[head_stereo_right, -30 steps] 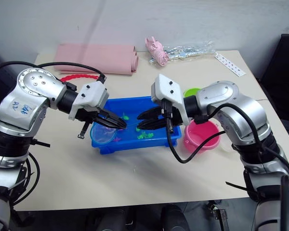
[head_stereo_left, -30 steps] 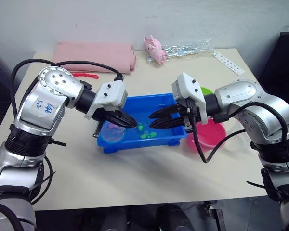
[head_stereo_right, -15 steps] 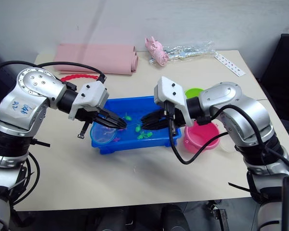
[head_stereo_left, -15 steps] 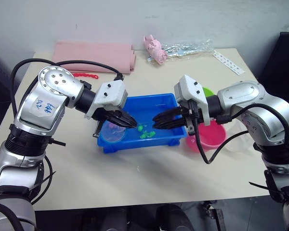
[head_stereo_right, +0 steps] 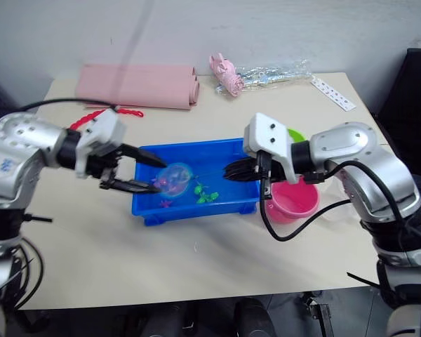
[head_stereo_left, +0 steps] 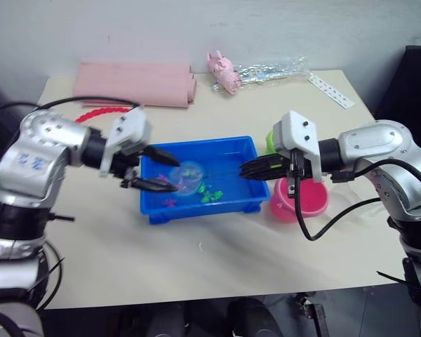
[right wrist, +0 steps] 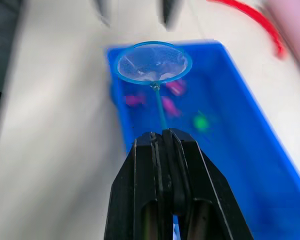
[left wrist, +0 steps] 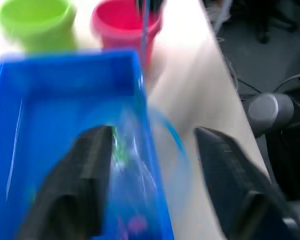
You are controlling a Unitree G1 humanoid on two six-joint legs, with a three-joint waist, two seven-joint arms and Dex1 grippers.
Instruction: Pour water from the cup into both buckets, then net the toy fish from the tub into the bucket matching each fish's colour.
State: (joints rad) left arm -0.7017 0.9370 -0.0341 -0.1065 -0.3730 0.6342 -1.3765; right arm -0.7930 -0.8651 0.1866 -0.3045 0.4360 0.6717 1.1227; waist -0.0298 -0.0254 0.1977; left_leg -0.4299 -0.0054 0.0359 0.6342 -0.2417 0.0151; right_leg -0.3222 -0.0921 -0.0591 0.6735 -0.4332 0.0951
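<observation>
Looking at the head views, I see the beige table [head_stereo_left: 217, 267] filling most of the frame, with a folded pink cloth [head_stereo_left: 137, 83] at the upper left. The blue tub [head_stereo_left: 196, 210] sits in the middle of the frame. Just right of it stand the pink bucket [head_stereo_left: 305, 203] and, behind it, the green bucket [head_stereo_right: 295, 135], mostly hidden by my right arm.

My right gripper [head_stereo_right: 237, 170] reaches in from the right over the tub's right end, its two fingers pressed together on the thin handle of the net [right wrist: 153, 62]. The blue hoop of the net is held over the left half of the tub, above its inside. My left gripper [head_stereo_left: 161, 170] is at the tub's left edge with its fingers apart, one on each side of the hoop; I cannot tell if they touch it.

Small toy fish [right wrist: 201, 120], green and pink, lie on the tub floor below and beside the hoop. A red bead chain [head_stereo_right: 130, 111] lies near the cloth.
</observation>
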